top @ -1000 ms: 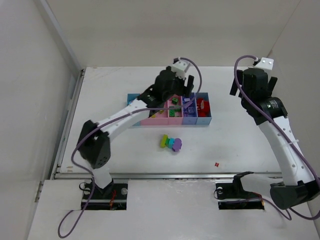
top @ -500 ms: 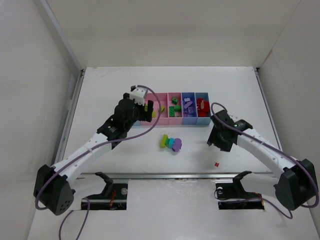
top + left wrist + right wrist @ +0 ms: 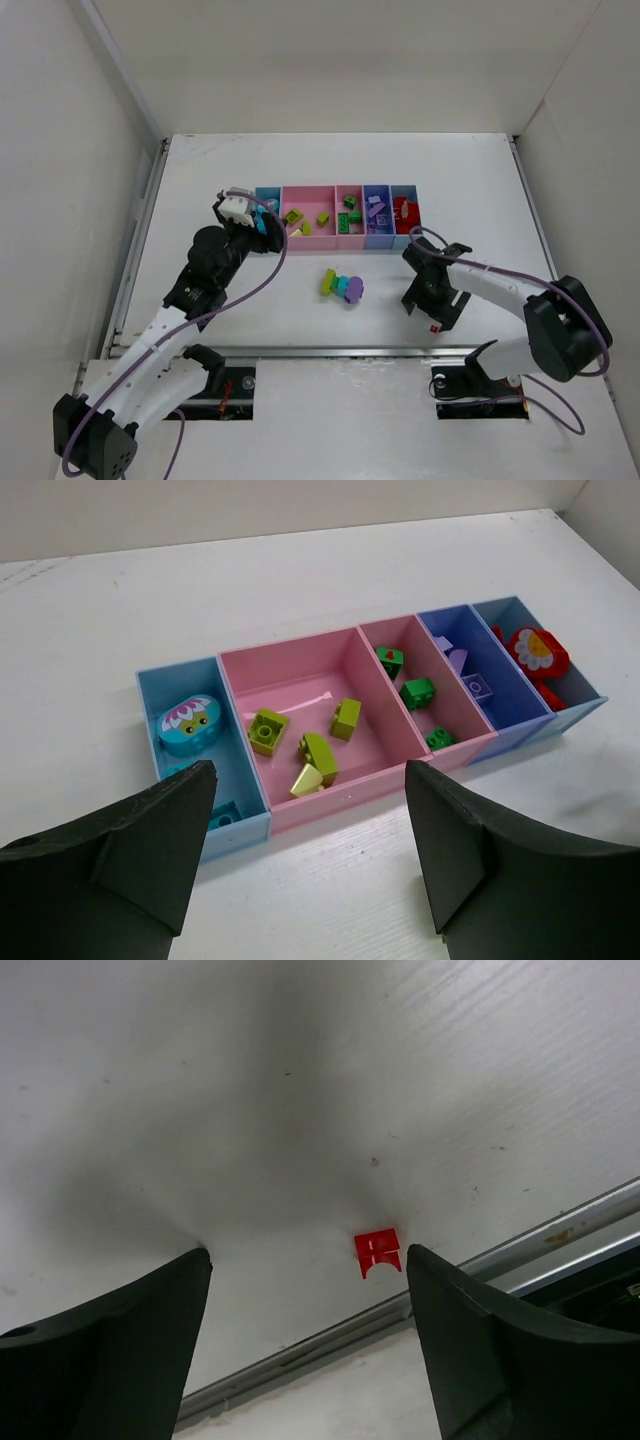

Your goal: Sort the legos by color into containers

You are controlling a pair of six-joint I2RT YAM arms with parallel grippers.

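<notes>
- I see the bins (image 3: 300, 815) running light blue, pink, pink, purple-blue, light blue.
- Cyan rounded brick (image 3: 188, 725): pink-and-white flower print.
- My white desk (image 3: 300, 1080) carries one red lego piece (image 3: 378, 1252).

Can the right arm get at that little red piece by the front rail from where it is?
Probably yes. The right hand hangs open over the red piece, with only bare table between them; the rail beside it might crowd one finger.
</notes>
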